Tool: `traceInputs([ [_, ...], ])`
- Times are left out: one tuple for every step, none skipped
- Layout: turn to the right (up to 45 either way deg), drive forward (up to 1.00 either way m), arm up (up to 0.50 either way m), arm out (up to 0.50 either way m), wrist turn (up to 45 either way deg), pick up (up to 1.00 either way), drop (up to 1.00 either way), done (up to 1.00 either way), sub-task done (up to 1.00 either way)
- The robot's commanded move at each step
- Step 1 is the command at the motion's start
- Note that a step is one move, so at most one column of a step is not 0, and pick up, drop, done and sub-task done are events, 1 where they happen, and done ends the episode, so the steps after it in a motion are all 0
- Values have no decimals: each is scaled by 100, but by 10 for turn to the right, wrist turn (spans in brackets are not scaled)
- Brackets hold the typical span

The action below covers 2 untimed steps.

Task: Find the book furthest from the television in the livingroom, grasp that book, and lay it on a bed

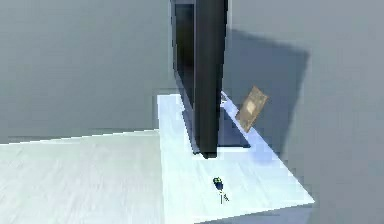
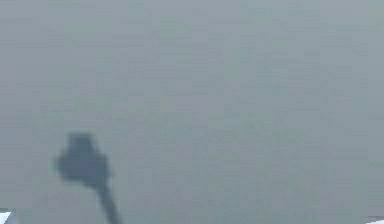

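Note:
A dark flat television [image 1: 200, 70] stands edge-on on a pale white stand [image 1: 270, 180] in the forward view, just right of the middle. Behind it a tan, book-like flat thing [image 1: 253, 108] leans tilted near the grey wall. A small dark object [image 1: 218, 186] lies on the stand's near part, in front of the television's base.
A second pale surface [image 1: 80, 180] adjoins the stand at the forward view's left. Grey wall [image 1: 80, 60] rises behind both. The arm side view looks onto a plain grey wall [image 2: 200, 80], with a small pale corner [image 2: 5, 216] at its bottom left.

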Motion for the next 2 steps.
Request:
traceInputs([
  [-450,0,0,0,0,0,0,0,0],
  [-450,0,0,0,0,0,0,0,0],
])
